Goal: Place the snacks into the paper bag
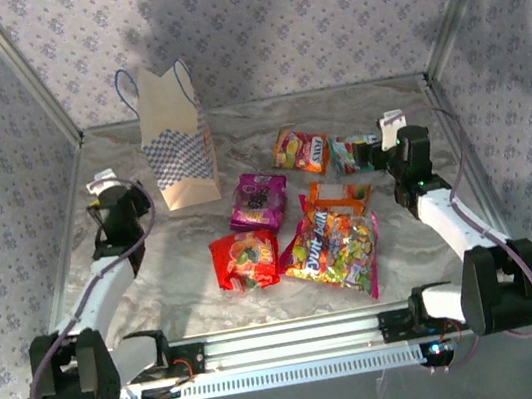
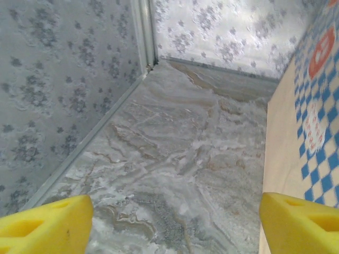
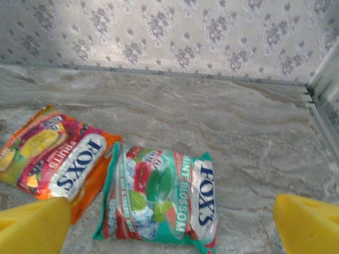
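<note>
Likely light and slippery, the teal Fox's packet (image 3: 159,203) lies at nine o'clock of the released right gripper (image 3: 172,227); pinch its crimped edge. Beside the bag, the left gripper (image 2: 175,225) gapes too.

The paper bag (image 1: 169,109) is cream with blue-and-white checks, the table (image 1: 333,113) grey-marbled, the walls (image 1: 277,15) grey floral.
</note>
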